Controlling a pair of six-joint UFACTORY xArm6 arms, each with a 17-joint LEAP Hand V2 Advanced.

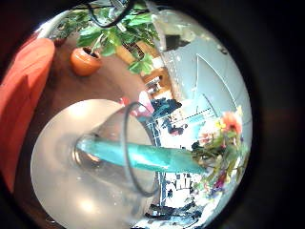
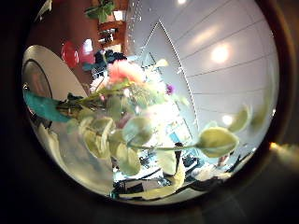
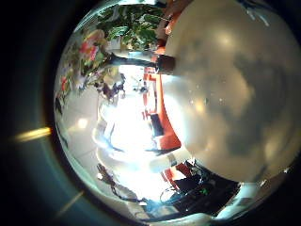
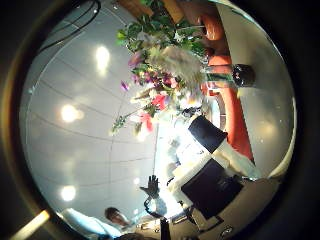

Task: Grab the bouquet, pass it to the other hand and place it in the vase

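Note:
The bouquet (image 2: 126, 112), pink and red flowers with pale leaves on a teal-wrapped stem (image 1: 133, 153), fills much of the left thumb side palm view, close to the left palm and raised against the ceiling. In the left little finger side palm view its stem runs across above the round table (image 1: 67, 191) to the flowers (image 1: 221, 143). A dark vase (image 4: 243, 73) stands on the table in the right thumb side palm view (image 3: 166, 63).
The pale round table (image 3: 230, 85) fills much of the right little finger side palm view. An orange pot (image 1: 86, 60) with a leafy plant stands past the table. A red sofa (image 1: 24, 95) lies beside the table.

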